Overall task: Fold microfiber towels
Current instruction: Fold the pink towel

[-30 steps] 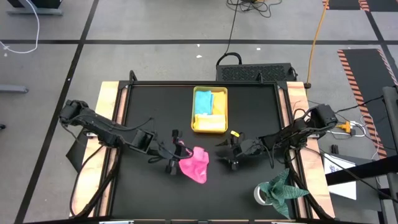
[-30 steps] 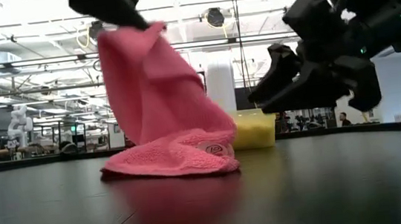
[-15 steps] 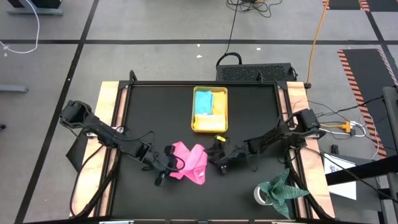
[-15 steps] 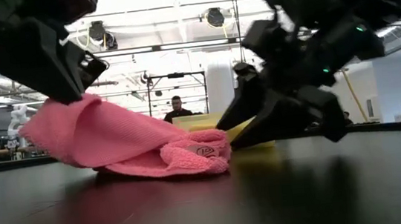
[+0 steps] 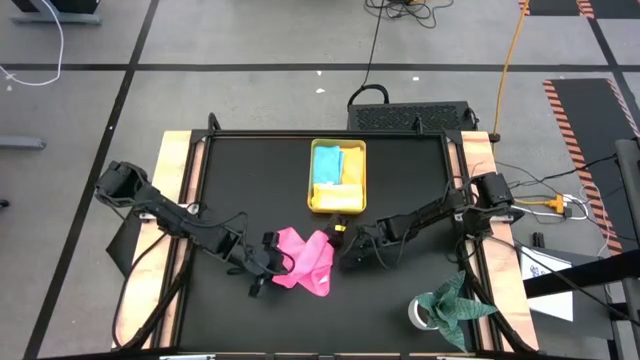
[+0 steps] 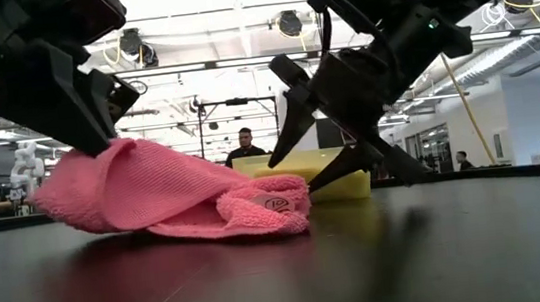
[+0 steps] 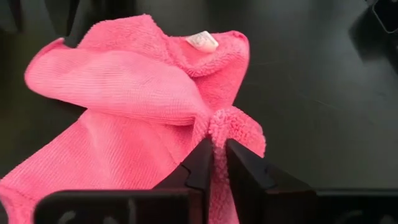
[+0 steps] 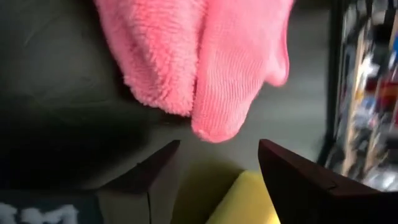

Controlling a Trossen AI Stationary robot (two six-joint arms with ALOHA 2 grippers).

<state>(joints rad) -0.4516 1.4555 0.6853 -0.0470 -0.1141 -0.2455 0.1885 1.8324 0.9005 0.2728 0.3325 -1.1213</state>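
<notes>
The pink towel (image 5: 308, 260) lies crumpled on the black table, near the front middle. Its end toward the table's left rises to my left gripper (image 5: 275, 262), which is shut on it (image 7: 219, 149). Its lower folds and the end with the white label (image 6: 273, 203) rest on the table. My right gripper (image 5: 343, 250) stands open just right of the towel, and its fingers (image 8: 155, 171) are short of the towel's rounded end (image 8: 214, 124) and touch nothing. A light blue towel (image 5: 326, 160) and a yellow towel (image 5: 338, 198) lie in the yellow tray (image 5: 311, 180). My left gripper pinches a bunched bit of the pink towel's edge (image 7: 227, 124) between its two fingers (image 7: 200, 163). The fingers slant down from the table's left. The held end stands a little above the table (image 6: 115, 157), and the rest slopes down and lies slack on the surface.
The yellow tray stands at the far middle, close behind my right gripper. A dark green plant stands in a white pot at the near right corner. Wooden strips (image 5: 178, 190) edge both sides. A person (image 6: 245, 145) stands in the room behind.
My left gripper has come down and toward the table's near left with the pink towel. The towel hung upright from the gripper before; now it lies draped low over itself. My right gripper has moved toward the table's left, up to the towel, and has rolled about its own line.
</notes>
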